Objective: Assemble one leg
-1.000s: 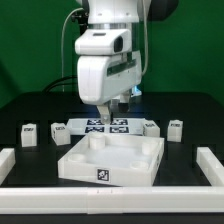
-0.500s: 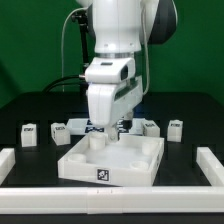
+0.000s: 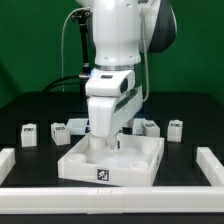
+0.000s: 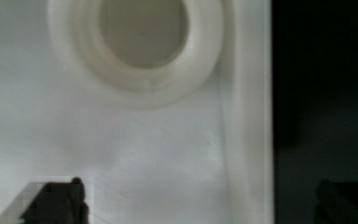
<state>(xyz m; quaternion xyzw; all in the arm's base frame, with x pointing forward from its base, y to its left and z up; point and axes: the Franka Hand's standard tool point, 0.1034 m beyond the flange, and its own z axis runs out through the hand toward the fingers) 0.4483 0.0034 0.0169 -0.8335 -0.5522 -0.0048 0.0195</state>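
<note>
The large white square tray (image 3: 135,165) lies mid-table with a tag on its front wall. My gripper (image 3: 106,142) is low over the tray's back part, toward the exterior view's left, and holds nothing. In the wrist view the gripper (image 4: 199,203) is open: one dark fingertip (image 4: 55,200) is over the tray's white floor, the other (image 4: 346,204) over the black table, with the tray's wall between them. A round corner socket (image 4: 144,40) lies ahead. Small white legs stand behind the tray: two at the exterior view's left (image 3: 29,134) (image 3: 57,131), two at its right (image 3: 150,127) (image 3: 176,128).
The marker board (image 3: 77,124) lies behind the tray, mostly hidden by my arm. White rails border the table at the exterior view's left (image 3: 8,160), right (image 3: 212,166) and front (image 3: 110,201).
My arm has come down and forward from above the marker board to the tray's back part. The tray and the legs have not moved.
</note>
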